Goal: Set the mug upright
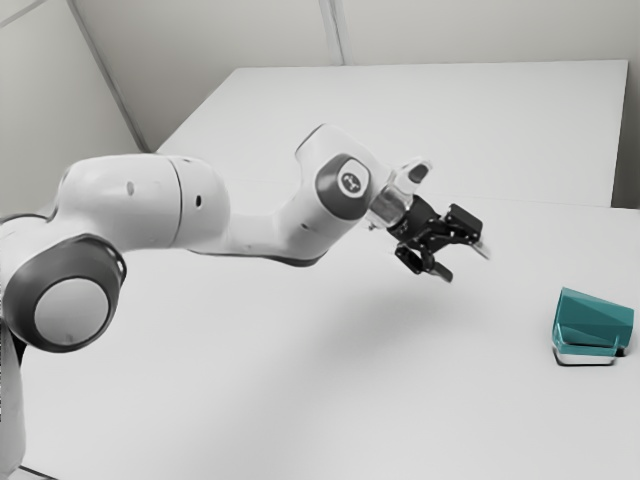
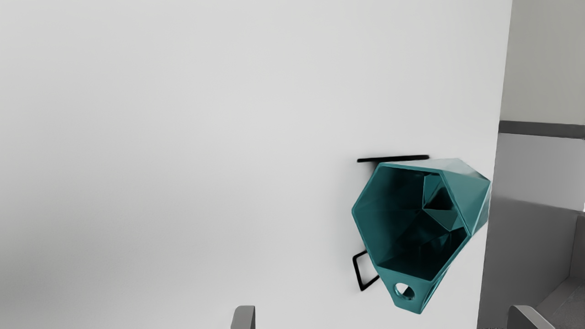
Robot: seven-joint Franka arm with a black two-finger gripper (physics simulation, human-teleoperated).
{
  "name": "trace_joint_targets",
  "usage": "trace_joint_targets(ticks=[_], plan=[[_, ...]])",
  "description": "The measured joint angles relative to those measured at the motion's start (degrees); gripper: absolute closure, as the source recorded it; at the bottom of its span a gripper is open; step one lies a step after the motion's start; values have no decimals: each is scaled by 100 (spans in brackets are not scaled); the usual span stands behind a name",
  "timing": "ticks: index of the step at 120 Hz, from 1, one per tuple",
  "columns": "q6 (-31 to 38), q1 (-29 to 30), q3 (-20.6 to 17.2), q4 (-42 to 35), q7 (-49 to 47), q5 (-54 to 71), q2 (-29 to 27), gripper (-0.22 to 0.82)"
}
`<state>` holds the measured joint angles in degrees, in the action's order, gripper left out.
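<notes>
The black two-finger tool [image 1: 464,260] stands wide open, its fingertips [image 2: 244,317] well apart and nothing held between them. It hangs above the desk [image 1: 250,380], tilted toward the exterior view's right. Behind it, the white arm [image 1: 140,205] with grey joint covers comes in from the exterior view's left, bent at the elbow and wrist.

Well apart from the tool, farther toward the exterior view's right, a teal faceted mug [image 1: 593,325] lies tipped over on the desk. In the wrist view its open mouth faces the camera, showing the dark, angular inside. Its handle [image 2: 413,297], pierced by a round hole, points toward the side where the fingertips show, and the mug sits ahead of the gap between them, nearer one fingertip's side. The closed end is turned toward the desk's edge.

Just beside the mug run a straight black line [image 2: 393,159] and, near the handle, a bent black line [image 2: 357,274]. Past the desk's edge stands a pale grey wall [image 2: 544,59] crossed by a dark band [image 2: 541,129].
</notes>
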<state>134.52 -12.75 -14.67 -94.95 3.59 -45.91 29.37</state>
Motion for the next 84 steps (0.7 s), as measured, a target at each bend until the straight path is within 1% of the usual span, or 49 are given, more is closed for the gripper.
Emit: trace_joint_targets(ticks=[14, 35, 52, 64, 84], plan=[[154, -275, 0, 132, 123, -171, 214, 0], [363, -573, 0, 839, 267, -279, 822, 0], [543, -778, -2, 1009, 356, -583, 1068, 0], [631, -880, -30, 1264, 409, -772, 1277, 0], [602, -869, -220, 1613, 612, -1119, 1588, 0]])
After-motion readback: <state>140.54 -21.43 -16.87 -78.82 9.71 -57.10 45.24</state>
